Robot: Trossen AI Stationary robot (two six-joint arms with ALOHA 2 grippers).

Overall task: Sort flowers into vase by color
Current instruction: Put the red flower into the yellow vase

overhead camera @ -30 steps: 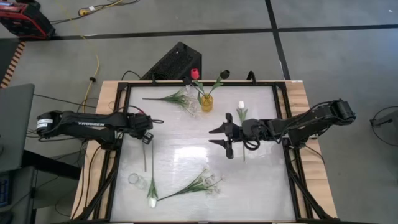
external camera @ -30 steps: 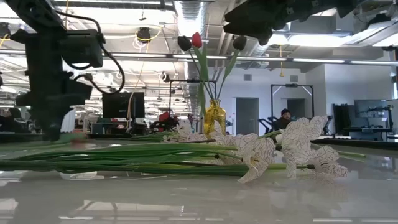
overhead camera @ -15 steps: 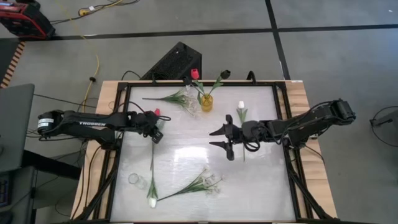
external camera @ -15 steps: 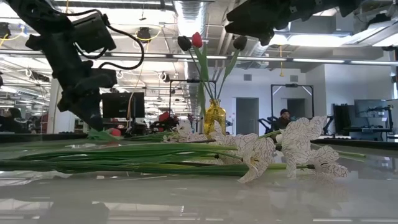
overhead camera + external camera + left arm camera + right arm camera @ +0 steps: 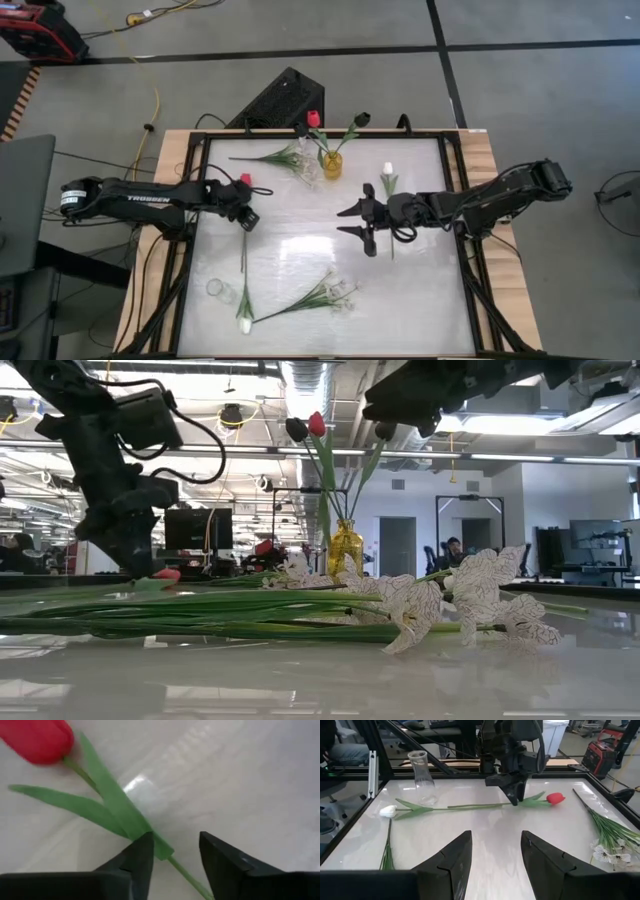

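Observation:
A red tulip lies on the white table, its bud (image 5: 245, 180) toward the far edge and its stem (image 5: 243, 265) running toward the near edge. It also shows in the right wrist view (image 5: 555, 798). My left gripper (image 5: 245, 216) is open and points down over the stem, just nearer than the bud, one finger on either side (image 5: 175, 842). My right gripper (image 5: 345, 221) is open and empty above the table's middle, pointing left. A yellow vase (image 5: 332, 165) at the far edge holds a red tulip (image 5: 313, 118) and two dark buds. My left gripper's fingers stand across the red tulip's stem (image 5: 175, 867), pointing down, with a clear gap between them. The end of a leaf (image 5: 157, 847) lies right at one finger's inner side; I cannot tell whether it touches. The tulip lies on the table.
A white tulip (image 5: 243, 322) lies near left beside a clear glass vase (image 5: 422, 777). Another white tulip (image 5: 388, 170) lies by my right gripper. White blossom sprays lie far (image 5: 290, 158) and near (image 5: 335, 290). A black frame (image 5: 195, 250) rims the table.
My left gripper has moved a little toward the table's right side and has tilted a little. The red tulip has moved with it: its bud, then close under the gripper, now lies out beyond it toward the far edge, and the stem lies flat.

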